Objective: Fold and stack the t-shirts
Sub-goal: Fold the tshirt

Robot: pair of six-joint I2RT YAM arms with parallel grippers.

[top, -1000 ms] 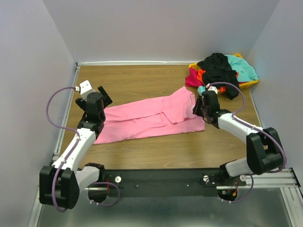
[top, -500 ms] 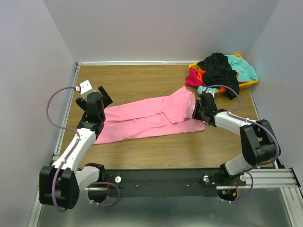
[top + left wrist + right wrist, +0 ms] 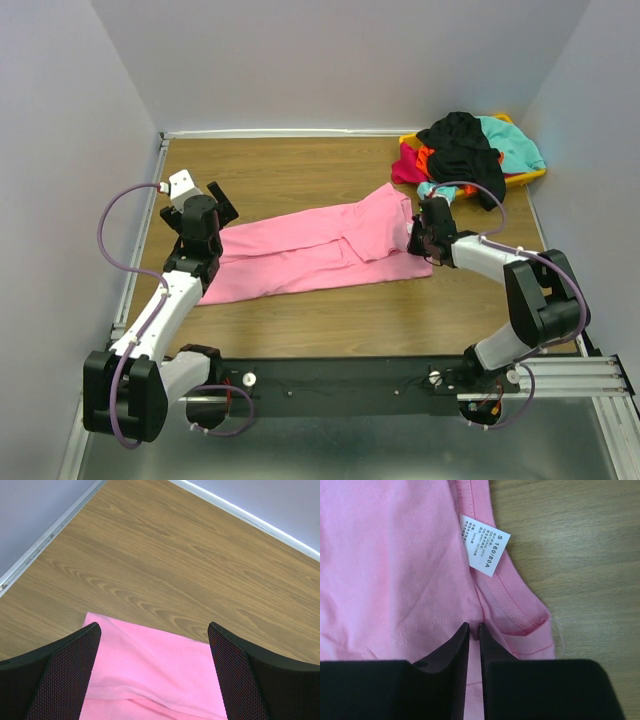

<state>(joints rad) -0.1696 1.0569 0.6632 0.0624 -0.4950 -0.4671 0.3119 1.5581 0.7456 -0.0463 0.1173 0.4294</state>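
Pink t-shirt (image 3: 320,250) lies spread flat across the middle of the wooden table (image 3: 300,170), long side running left to right, folded lengthwise with a layer edge visible along the middle

Right gripper (image 3: 474,634): fingers pressed almost together, only a slit between them, a fold of pink cloth running into that slit, so it is clamped on the pink t-shirt at its right end. Just beyond the fingertips sits the ribbed collar (image 3: 520,615) and a white size label (image 3: 485,545) reading S 160/80A, lying flat on the cloth. Bare wood to the right of the collar

Left gripper (image 3: 154,628): fingers spread wide, nothing between them, held over the left end of the pink t-shirt; the cloth's corner shows between the fingers, wood beyond it. Touching the cloth or not, cannot tell

Versus one second ago: right gripper has edged slightly left onto the shirt's right edge, and the right arm's elbow has swung in closer and higher in the top view. Over the last half second almost no change. Left arm same pose throughout, shirt outline unchanged

Far right corner: yellow bin (image 3: 530,178) heaped with a black shirt (image 3: 460,140) on top, teal shirt (image 3: 515,140) behind it, orange-red shirt (image 3: 428,158) and magenta shirt (image 3: 405,165) spilling over the left side, well apart from the left gripper, near the right one
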